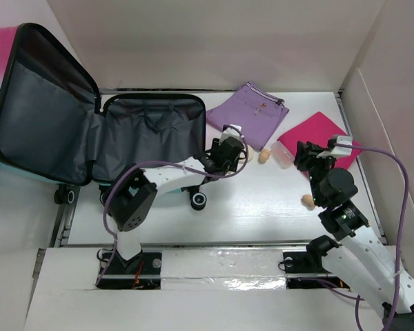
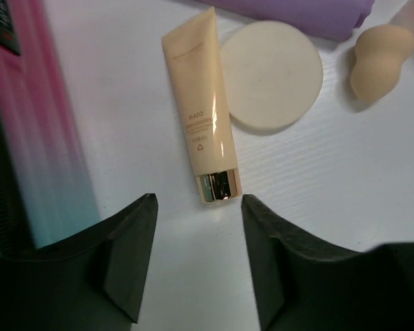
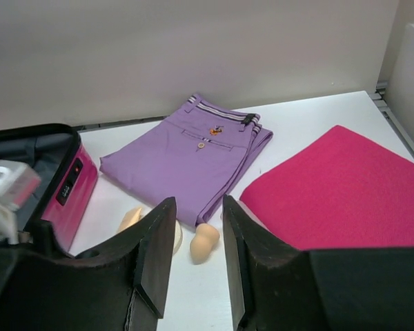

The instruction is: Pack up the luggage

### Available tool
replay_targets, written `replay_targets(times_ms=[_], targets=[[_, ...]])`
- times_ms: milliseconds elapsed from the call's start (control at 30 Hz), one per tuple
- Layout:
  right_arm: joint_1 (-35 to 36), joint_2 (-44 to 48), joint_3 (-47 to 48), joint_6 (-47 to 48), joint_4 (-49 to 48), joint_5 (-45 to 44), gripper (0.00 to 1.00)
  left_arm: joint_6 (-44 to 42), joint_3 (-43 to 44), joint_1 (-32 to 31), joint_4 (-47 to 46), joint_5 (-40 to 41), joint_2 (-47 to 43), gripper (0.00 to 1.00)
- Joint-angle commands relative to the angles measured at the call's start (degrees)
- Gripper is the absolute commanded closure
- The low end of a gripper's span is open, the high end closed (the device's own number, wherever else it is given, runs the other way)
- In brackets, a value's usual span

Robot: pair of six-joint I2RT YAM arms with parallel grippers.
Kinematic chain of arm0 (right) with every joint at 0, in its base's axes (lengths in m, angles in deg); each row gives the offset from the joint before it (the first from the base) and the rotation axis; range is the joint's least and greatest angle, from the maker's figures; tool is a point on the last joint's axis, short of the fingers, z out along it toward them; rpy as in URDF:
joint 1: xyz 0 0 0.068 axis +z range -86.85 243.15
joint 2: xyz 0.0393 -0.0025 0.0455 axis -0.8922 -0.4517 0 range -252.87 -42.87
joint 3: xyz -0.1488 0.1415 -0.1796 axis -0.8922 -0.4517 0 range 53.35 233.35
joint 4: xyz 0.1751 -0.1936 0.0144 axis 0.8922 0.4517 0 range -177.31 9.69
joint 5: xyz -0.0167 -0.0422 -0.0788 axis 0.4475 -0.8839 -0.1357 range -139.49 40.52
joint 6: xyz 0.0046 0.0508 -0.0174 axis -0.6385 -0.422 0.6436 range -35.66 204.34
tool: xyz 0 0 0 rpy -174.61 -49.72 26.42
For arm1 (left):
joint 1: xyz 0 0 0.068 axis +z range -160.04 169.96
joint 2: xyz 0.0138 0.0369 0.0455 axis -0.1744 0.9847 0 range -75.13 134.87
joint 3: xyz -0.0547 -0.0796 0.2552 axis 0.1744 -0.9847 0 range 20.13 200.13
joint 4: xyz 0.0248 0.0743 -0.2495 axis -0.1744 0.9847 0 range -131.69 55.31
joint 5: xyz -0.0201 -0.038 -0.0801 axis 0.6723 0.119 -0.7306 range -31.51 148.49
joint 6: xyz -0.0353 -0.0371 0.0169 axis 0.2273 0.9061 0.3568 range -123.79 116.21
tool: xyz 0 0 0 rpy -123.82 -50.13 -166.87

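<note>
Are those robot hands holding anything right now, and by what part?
Nothing. Both the left hand and right hand are open and empty.

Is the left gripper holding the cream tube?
No, the left gripper stands open and the tube lies flat on the white table just ahead of it, touching neither finger.

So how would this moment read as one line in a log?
luggage: open, looks empty | left claw: open, facing tube | right claw: open, holding nothing | trousers, pink cloth: on table

left gripper [image 2: 199, 207] parted, angled down | right gripper [image 3: 197, 214] parted, apparently aimed near level
</note>
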State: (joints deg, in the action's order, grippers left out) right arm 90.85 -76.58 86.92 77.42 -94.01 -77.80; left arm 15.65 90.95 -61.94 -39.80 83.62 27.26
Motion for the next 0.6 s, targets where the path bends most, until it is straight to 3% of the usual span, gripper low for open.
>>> replay_targets(times_ms=[0,67,167,567], targets=[[-0.5,0.4,0.0,0.2,-2.5,-0.3,0.61,-1.0,4.2,0.4,0.0,-2.6,2.6,0.48],[-0.5,0.3,0.0,0.2,-2.5,-0.2,0.55,-1.4,6.5,0.4,0.8,-3.0,5.5,0.39],[-0.5,0.1,0.0,0.4,-2.9,0.7,0.48,-1.9,9.2,1.0,1.4,-2.6,8.5,0.36],[-0.5,0.4,-0.1,0.8,-3.0,1.3,0.47,-5.0,16.5,3.7,3.6,-1.1,19.4,0.44]])
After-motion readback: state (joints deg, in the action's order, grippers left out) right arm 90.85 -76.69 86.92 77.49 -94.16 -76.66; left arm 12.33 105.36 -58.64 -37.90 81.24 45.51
